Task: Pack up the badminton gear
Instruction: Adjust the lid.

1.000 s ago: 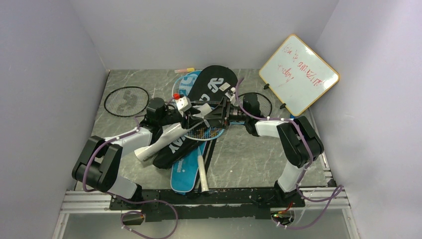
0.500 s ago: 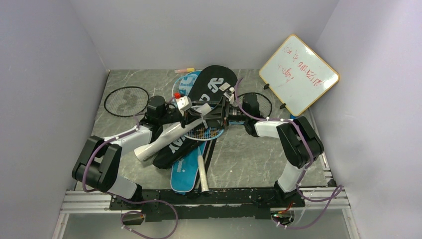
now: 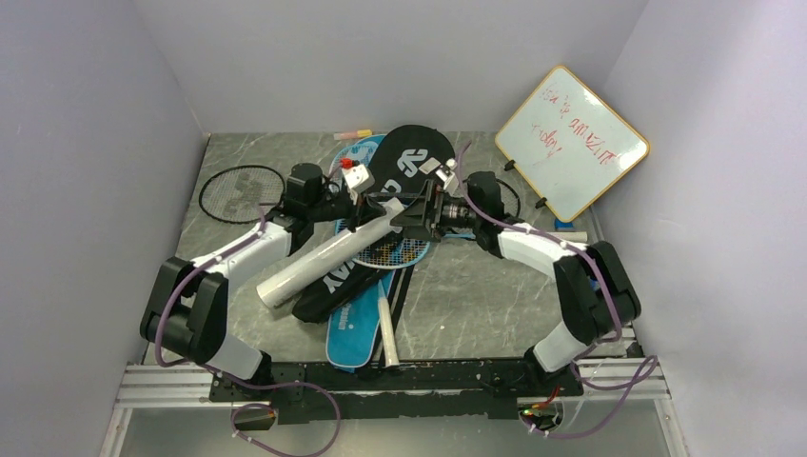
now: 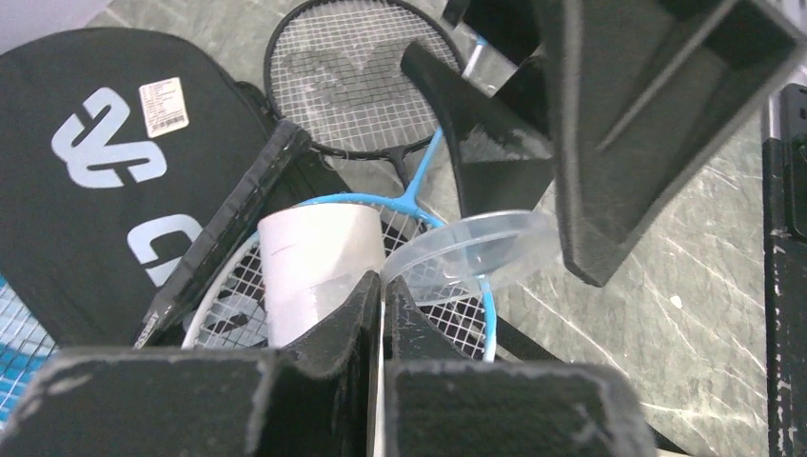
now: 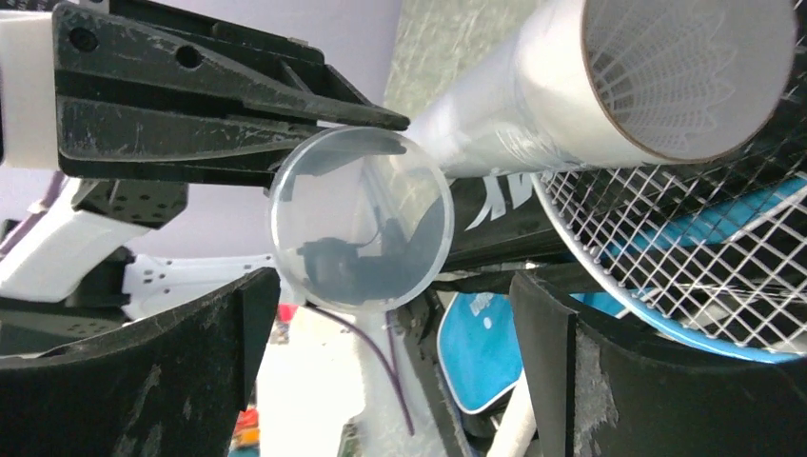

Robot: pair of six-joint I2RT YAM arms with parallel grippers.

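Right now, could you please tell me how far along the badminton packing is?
Done: no racket looks bagged; the long white tube lies open. In hand: the left gripper pinches the round clear plastic lid; the right gripper stands open. Left: the light-blue-framed racket and a black-framed racket lie outside the black racket-shaped bag and blue racket-shaped bag.

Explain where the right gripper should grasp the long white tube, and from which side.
Probably across the round wall of the white tube, just behind its open end, coming from the side of the right gripper: that end faces its open jaws, and the rest lies away across the black bag.
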